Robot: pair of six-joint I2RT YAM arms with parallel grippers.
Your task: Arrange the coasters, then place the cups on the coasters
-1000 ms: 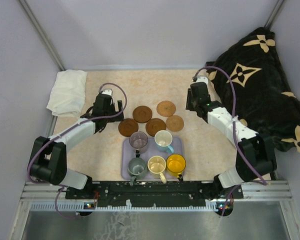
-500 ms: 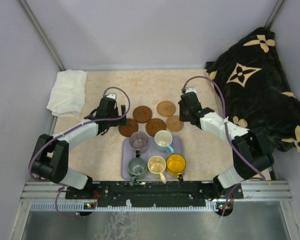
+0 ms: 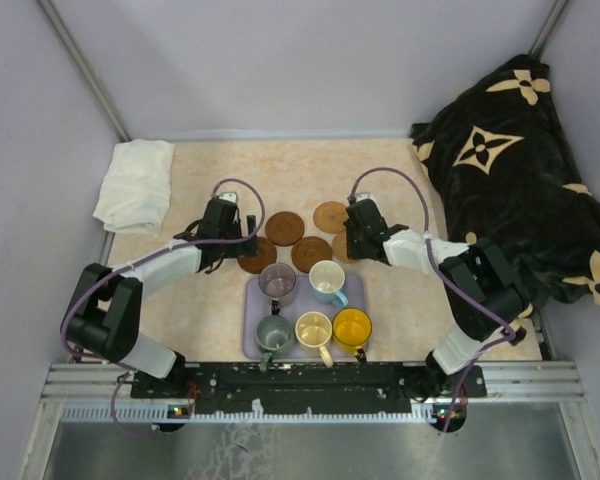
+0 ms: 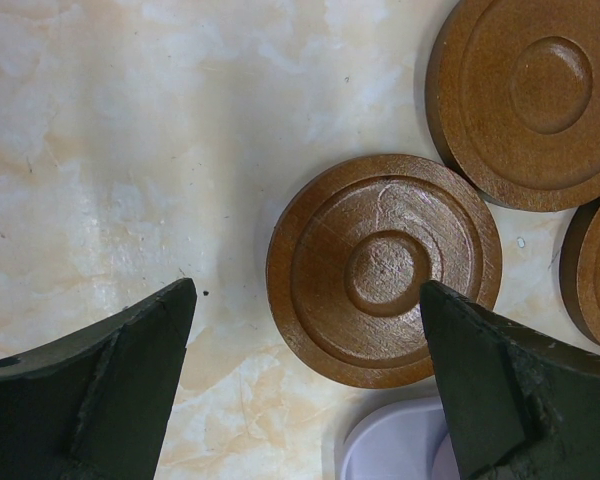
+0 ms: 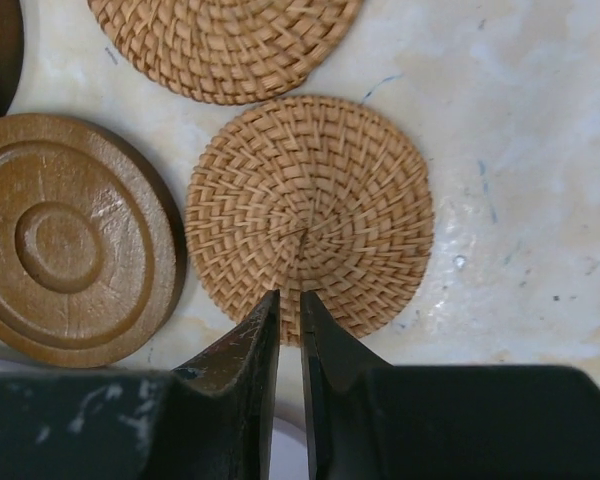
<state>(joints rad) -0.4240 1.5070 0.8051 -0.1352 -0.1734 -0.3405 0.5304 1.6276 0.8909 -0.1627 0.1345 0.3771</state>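
Observation:
Five round coasters lie in a cluster behind the tray: dark wooden ones (image 3: 285, 227) (image 3: 311, 254) and a tan woven one (image 3: 332, 216) show plainly. My left gripper (image 3: 242, 240) is open, and its wrist view shows a dark wooden coaster (image 4: 385, 270) flat on the table just ahead of the wide-apart fingers (image 4: 130, 370). My right gripper (image 3: 352, 240) is shut, its tips (image 5: 290, 297) over the near rim of a woven coaster (image 5: 310, 200), beside a wooden coaster (image 5: 65, 240). Five cups stand on the tray: purple-grey (image 3: 277, 283), light blue (image 3: 327, 280), grey-green (image 3: 273, 332), cream (image 3: 313, 329), orange (image 3: 352, 326).
The lavender tray (image 3: 357, 291) sits near the front, between the arm bases; its corner (image 4: 390, 450) shows under the left gripper. A folded white cloth (image 3: 135, 183) lies at the back left. A dark patterned blanket (image 3: 510, 190) is heaped along the right side.
My right gripper has swung left and forward onto the woven coaster and shut. My left gripper has moved right, toward the dark wooden coaster, staying open.

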